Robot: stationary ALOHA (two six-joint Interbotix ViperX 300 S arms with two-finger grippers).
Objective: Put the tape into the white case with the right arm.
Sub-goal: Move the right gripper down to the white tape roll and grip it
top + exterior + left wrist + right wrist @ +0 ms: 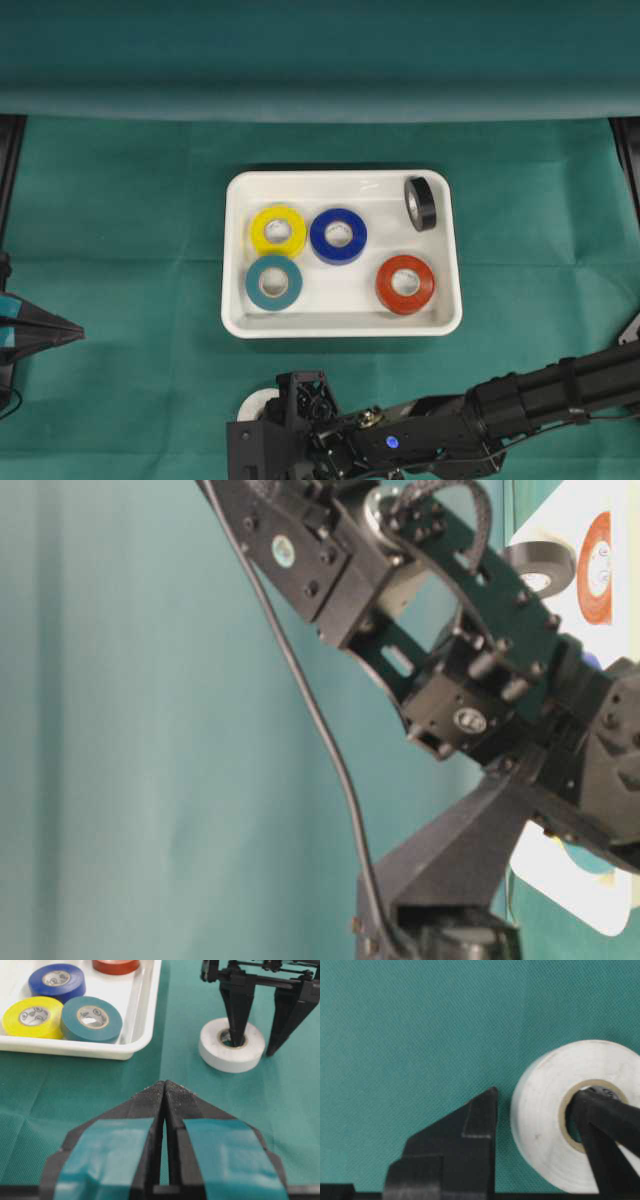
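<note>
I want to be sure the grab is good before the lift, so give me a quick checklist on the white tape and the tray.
1. One finger of the right gripper inside the core of the white tape, the other outside its wall: ok.
2. Jaws pressed tight on the wall: cannot tell; a gap shows beside the outer finger.
3. White tape flat on the green cloth, outside the white case: ok.
4. Free space in the case among its five rolls: ok.
5. Left gripper shut, away from the tape: ok.
</note>
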